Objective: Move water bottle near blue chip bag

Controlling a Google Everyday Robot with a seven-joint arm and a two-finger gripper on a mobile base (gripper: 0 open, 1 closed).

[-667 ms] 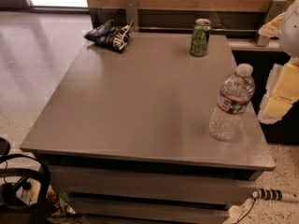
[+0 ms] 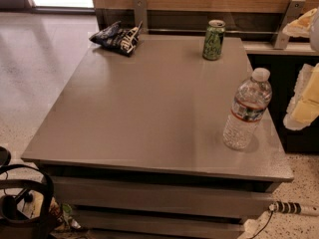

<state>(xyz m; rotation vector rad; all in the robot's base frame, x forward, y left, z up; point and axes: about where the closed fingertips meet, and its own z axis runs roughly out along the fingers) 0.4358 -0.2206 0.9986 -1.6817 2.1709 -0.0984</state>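
The water bottle [image 2: 246,109] stands upright near the table's right front corner; it is clear and ribbed, with a white cap and a red and white label. The blue chip bag [image 2: 117,37] lies crumpled at the far left corner of the table, far from the bottle. My gripper [image 2: 304,102] shows as cream-white parts at the right edge of the view, partly cut off. It is to the right of the bottle, off the table's side, and does not touch the bottle.
A green drink can [image 2: 214,40] stands at the far right of the grey table [image 2: 149,113]. A wooden wall panel with metal brackets [image 2: 140,11] runs behind the table. Dark gear and cables [image 2: 25,203] sit on the floor at the front left.
The cream gripper parts at the right edge have shifted slightly to the right. The bottle, can and bag have not moved.
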